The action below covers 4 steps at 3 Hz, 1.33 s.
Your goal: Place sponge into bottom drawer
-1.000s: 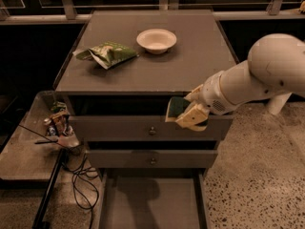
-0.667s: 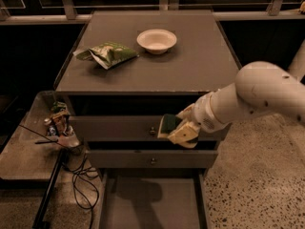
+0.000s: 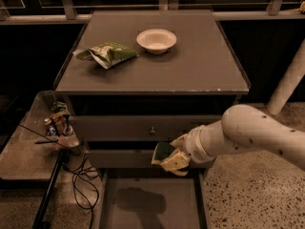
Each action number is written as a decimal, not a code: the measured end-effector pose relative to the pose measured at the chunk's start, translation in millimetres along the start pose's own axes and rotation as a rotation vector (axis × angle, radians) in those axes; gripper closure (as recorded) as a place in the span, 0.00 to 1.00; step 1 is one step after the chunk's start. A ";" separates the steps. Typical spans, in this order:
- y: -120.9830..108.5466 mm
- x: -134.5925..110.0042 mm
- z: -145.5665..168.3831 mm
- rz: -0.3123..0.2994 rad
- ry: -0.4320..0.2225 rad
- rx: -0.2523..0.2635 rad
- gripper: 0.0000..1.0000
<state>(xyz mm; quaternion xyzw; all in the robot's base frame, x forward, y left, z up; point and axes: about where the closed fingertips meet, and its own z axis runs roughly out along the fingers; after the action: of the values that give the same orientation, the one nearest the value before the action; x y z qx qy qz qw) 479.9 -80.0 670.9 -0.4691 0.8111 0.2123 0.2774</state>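
My gripper (image 3: 170, 157) is shut on the sponge (image 3: 162, 151), a small block with a dark green face over pale yellow foam. It hangs in front of the middle drawer front, above the open bottom drawer (image 3: 152, 204), a wide grey tray pulled out at the bottom of the frame. The white arm (image 3: 248, 135) reaches in from the right. A shadow of the gripper falls on the drawer floor.
The grey cabinet top (image 3: 152, 56) carries a white bowl (image 3: 156, 40) and a green-and-white snack bag (image 3: 107, 54). Two narrower drawers with round knobs (image 3: 152, 130) are closed. A low side table (image 3: 33, 142) with clutter and cables (image 3: 81, 175) stands at the left.
My gripper with the sponge has moved down and to the left, from beside the top drawer to in front of the middle drawer, above the open bottom drawer.
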 end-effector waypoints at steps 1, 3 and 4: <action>-0.6 33.3 31.5 0.019 0.002 0.053 1.00; -60.8 84.0 61.6 0.074 0.031 0.236 1.00; -60.8 84.0 61.6 0.074 0.031 0.236 1.00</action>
<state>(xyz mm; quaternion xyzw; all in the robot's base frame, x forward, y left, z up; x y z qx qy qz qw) 514.6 -125.3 564.7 -0.4059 0.8516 0.1180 0.3100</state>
